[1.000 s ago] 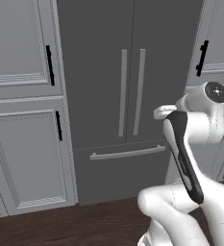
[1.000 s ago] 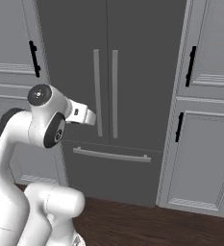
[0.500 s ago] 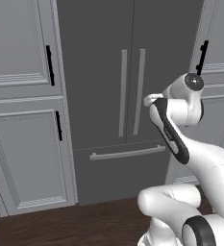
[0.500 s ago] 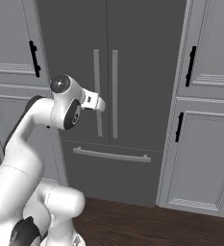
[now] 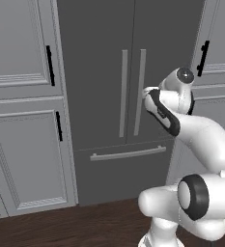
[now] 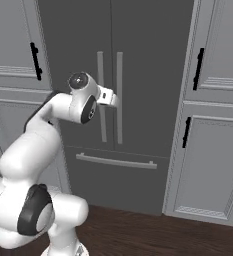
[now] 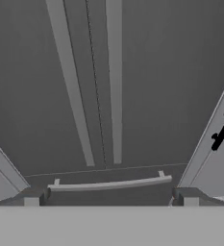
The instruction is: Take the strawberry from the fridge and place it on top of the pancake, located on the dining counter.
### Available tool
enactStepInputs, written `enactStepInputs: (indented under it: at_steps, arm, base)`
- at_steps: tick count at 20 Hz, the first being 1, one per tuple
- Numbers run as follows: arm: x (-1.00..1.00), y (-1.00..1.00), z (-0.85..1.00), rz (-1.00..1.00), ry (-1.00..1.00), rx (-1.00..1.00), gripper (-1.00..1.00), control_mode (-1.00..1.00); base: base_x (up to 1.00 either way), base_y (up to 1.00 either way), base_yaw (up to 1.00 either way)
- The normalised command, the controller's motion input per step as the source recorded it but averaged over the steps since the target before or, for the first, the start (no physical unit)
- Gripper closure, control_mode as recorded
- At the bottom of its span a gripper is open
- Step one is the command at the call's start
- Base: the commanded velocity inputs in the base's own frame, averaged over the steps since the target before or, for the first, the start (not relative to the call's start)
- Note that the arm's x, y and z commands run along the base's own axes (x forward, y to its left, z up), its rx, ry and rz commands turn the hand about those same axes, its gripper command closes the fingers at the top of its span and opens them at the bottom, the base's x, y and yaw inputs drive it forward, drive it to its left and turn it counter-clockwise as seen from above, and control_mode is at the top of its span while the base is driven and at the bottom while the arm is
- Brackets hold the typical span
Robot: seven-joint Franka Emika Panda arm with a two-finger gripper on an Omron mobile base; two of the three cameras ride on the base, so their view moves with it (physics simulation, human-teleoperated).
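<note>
Arm rises from lower right of the left base view, elbow bent, wrist reaching toward frame centre. Gripper (image 7: 111, 198) fingers spread as wide as they go, both tips low in the hand view, one toward each side, nothing between them, nothing held. In the right base view the hand sits centre-left, just in front of the fridge (image 6: 138, 60) handles; whether it touches them cannot be told. Fridge fills the middle of both base views, both doors closed, seam running vertically between two long grey bar handles (image 5: 132, 91). Below them, the lower drawer (image 5: 126, 171) with its horizontal bar handle (image 7: 109, 184), also shut. Light grey panelled cabinets (image 5: 22, 96) with black handles flank the fridge at frame left and right. Dark wood floor (image 6: 153, 235) along the bottom edge.
</note>
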Motion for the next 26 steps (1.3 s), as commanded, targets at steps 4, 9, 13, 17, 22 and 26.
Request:
enactStepInputs:
  at_steps: [4,9,13,17,22,26]
  arm:
    - [0.66,-0.12,-0.19,0.00,-0.05,0.00,-1.00,-1.00]
    - [0.68,-0.01,-0.08,0.00,-0.02,0.00,-1.00,-1.00]
    - [0.65,0.00,-0.08,0.00,-0.02,0.00,-1.00,-1.00]
    - [0.70,-0.03,0.00,0.00,0.10,0.00,-1.00,-1.00]
    - [0.60,-0.01,0.00,0.00,0.02,0.00,-1.00,-1.00]
    - [0.51,0.00,-0.07,0.00,0.00,0.00,-1.00,-1.00]
  base:
    - [0.00,0.00,0.00]
    - [0.00,0.00,0.00]
    - [0.00,0.00,0.00]
    - [0.00,0.00,0.00]
    - [0.00,0.00,0.00]
    - [0.00,0.00,0.00]
